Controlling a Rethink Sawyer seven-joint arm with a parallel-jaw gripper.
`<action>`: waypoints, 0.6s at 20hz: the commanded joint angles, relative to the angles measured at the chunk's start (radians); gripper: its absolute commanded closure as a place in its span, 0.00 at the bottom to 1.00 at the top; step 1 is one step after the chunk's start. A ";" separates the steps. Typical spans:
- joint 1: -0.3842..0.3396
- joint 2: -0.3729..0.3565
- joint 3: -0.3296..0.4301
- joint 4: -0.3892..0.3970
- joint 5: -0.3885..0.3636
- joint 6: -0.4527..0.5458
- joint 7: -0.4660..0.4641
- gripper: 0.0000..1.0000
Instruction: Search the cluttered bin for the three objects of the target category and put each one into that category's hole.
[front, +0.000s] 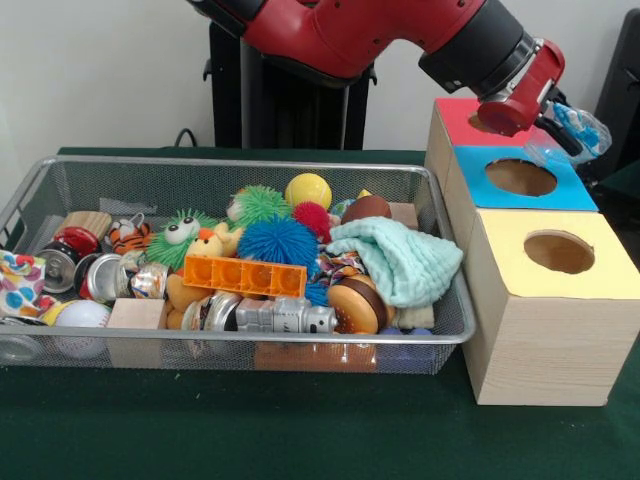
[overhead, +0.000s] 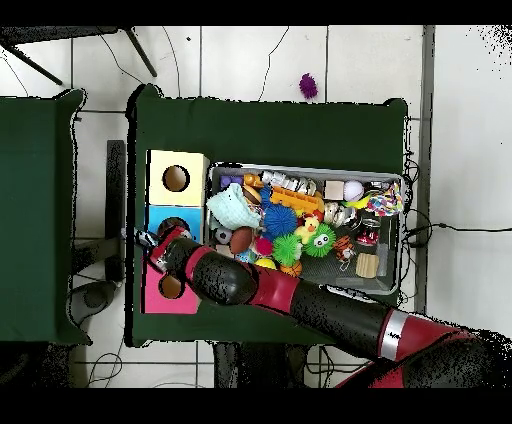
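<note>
Gripper (front: 572, 128) upper right of front view, fingers clamped on crinkly clear-blue plastic item (front: 583, 128), poised between red-topped hole (front: 487, 122) and blue-topped hole (front: 520, 177), seemingly for drop. Wire bin (front: 445, 335) lower left holds remaining toys; yellow-topped hole (front: 559, 251) empty.

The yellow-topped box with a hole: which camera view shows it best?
The front view: the yellow-topped box shows its top, hole and wooden sides, unobstructed. The overhead view shows only its top and hole, seen from straight above.

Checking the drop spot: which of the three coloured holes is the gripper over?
None of them; the gripper hangs just past the boxes' outer edge, near the border between the red and blue tops.
</note>
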 joint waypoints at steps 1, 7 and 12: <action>0.010 0.019 -0.033 -0.069 -0.040 -0.079 0.283 1.00; -0.018 0.011 -0.024 -0.068 -0.048 -0.048 0.270 1.00; -0.054 -0.004 -0.015 -0.067 -0.056 -0.003 0.249 1.00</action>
